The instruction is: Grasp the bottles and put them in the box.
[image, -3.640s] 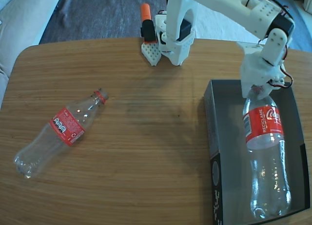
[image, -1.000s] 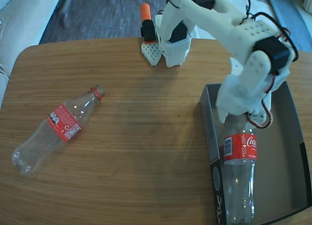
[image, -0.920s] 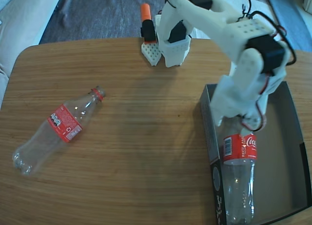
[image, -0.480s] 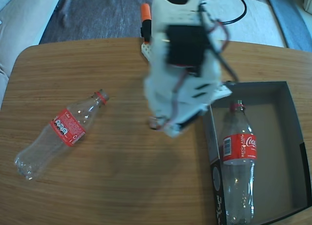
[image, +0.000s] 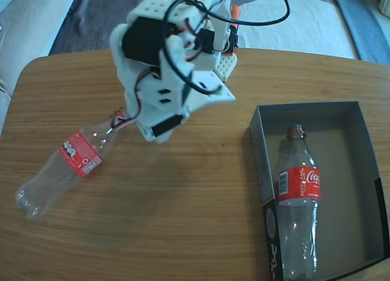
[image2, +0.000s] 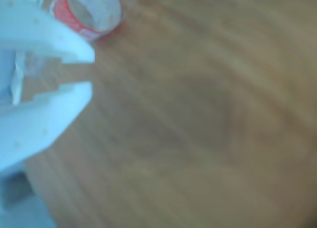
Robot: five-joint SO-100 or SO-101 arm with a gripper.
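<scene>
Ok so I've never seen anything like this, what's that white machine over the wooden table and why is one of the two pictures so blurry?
The white machine is a small robot arm with black motors and cables, standing at the far edge of a wooden table. The sharper picture comes from a fixed camera looking down on the table. The blurry one comes from a camera riding on the arm's wrist, close to the wood. The pale shapes at its left are the arm's two fingers, with a narrow gap between them and nothing held. On the table lie two clear capless cola bottles with red labels. One bottle lies inside a shallow dark box at the right of the fixed view. The other bottle lies on the bare wood at the left, and the gripper is near its open red-ringed mouth.
</scene>
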